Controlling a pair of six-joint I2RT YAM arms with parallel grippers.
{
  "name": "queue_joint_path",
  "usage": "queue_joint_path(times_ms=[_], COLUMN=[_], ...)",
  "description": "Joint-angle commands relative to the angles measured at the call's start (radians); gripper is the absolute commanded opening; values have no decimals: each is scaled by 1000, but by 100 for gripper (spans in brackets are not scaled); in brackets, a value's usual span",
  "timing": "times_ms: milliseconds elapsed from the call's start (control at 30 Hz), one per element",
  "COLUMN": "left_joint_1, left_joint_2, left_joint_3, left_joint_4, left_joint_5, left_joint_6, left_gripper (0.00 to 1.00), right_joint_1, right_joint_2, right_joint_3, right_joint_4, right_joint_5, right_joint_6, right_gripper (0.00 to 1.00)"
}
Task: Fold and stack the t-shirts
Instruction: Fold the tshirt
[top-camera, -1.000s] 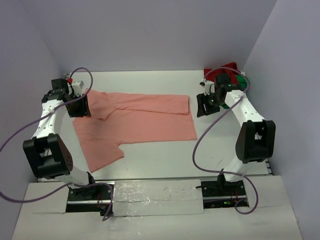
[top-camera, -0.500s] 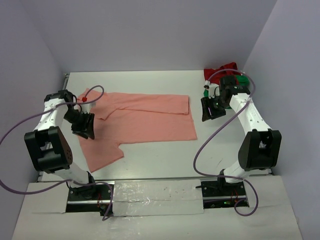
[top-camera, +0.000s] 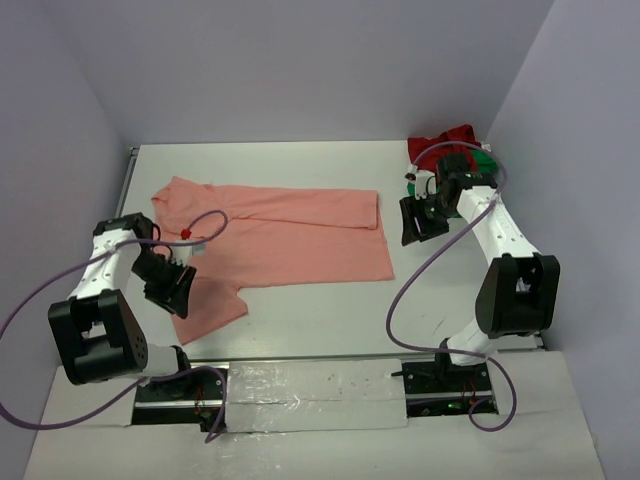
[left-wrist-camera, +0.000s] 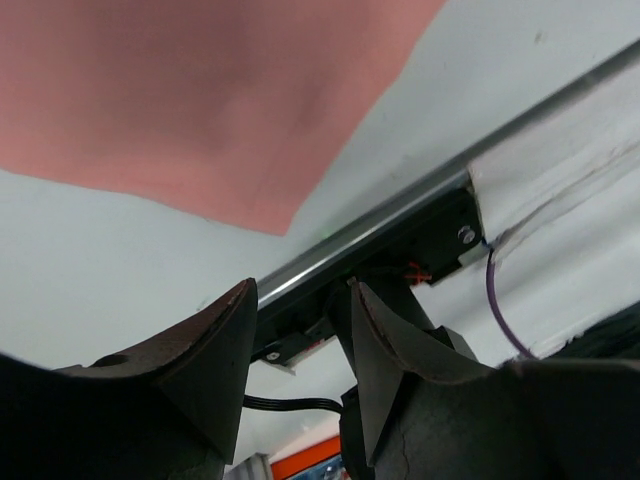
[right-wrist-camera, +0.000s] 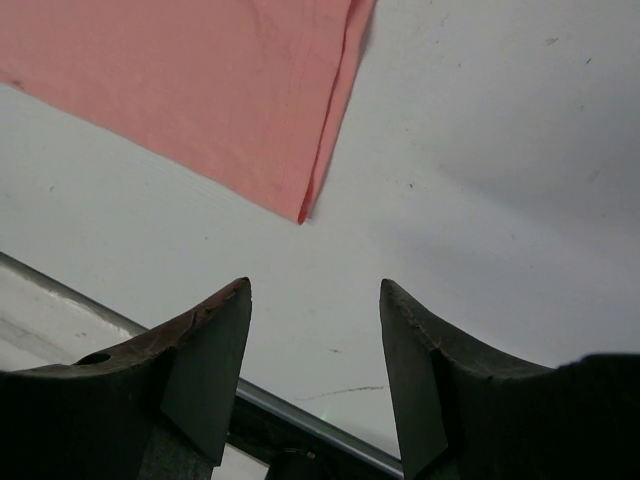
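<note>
- The pink shirt (top-camera: 290, 235) lies spread on the table (top-camera: 300, 325), roughly in the middle, with its long side running left to right
- Its far part is folded over towards me, so a doubled band runs along the far edge and ends in a neat fold at the far-right corner
- At the near-left a loose flap sticks out from the rest of the pink shirt and comes to a point towards the arm bases
- The left gripper (top-camera: 180, 297) hangs over the left edge of that flap, tilted, with its fingers pointing towards the near side
- Its jaws stand apart with nothing between them; from the left wrist I see the rail (left-wrist-camera: 420, 190) at the near edge, the black arm base and a cable through the gap, and the flap's pointed corner sits just beyond the fingertips
- The fingers do not touch the cloth
- The right gripper (top-camera: 412, 222) hangs just off the right edge of the pink shirt, near its far-right corner, clear of the cloth
- Its jaws are also released and hold nothing; the right wrist shows bare table between them, with the shirt's folded right edge and a sharp corner a little way ahead of the fingertips
- The red shirt (top-camera: 440, 142) sits bunched in the far-right corner of the table, well beyond the pink shirt's right end
- The green shirt (top-camera: 484, 160) lies right against it on the near-right side, mostly hidden behind the right arm
</note>
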Motion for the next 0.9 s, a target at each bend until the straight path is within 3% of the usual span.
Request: queue_joint_path(times_ms=[0,333,500,667,867], left_joint_1=[-21,-42,-50,-105,-122], left_joint_2=[-33,-16,-62,-65,2], left_joint_3=[-65,-45,30,-28,-93], left_joint_4=[-52,50,122,262,239], left_joint_5=[-41,-153,21,67,98], left_joint_6=[113,197,288,256,324], left_gripper=[52,51,50,50,50], right_joint_1=[-6,-6,-5,-5,-6], right_joint_2=[24,25,59,88,126], right_joint_3=[53,60,67,78,107], right_joint_4=[15,31,49,61,69], right_joint_5=[-34,-45,-56,-53,-51], right_joint_6=[-7,-18,-13,-15,-15], right_gripper=[61,61,61,61,61])
